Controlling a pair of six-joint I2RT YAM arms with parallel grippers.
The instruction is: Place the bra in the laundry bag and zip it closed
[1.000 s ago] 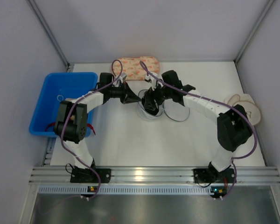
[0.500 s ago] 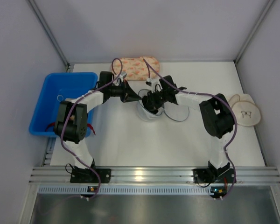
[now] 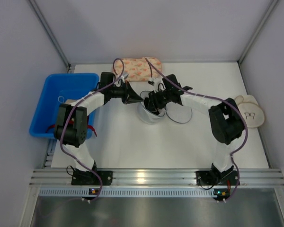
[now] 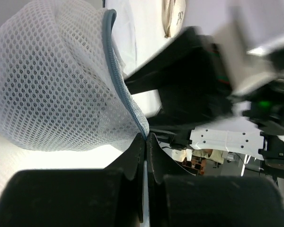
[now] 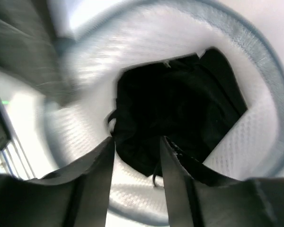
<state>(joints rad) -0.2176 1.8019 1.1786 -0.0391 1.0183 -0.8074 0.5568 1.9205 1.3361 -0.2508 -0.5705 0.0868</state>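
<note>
black bra (image 5: pixel 180 118) bunched inside laundry bag (image 5: pixel 267 118), cups indistinct

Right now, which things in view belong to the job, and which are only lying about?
Belong to the job: black bra, inside the mesh laundry bag; left gripper, pinching the bag's zipper edge; right gripper, above the opening.
Lying about: blue bin; peach patterned pouch; beige bra.

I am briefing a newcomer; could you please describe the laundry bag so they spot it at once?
On the table, look in front of the peach patterned pouch at the back. The laundry bag is the only see-through white mesh dome, with the black bra inside.
</note>
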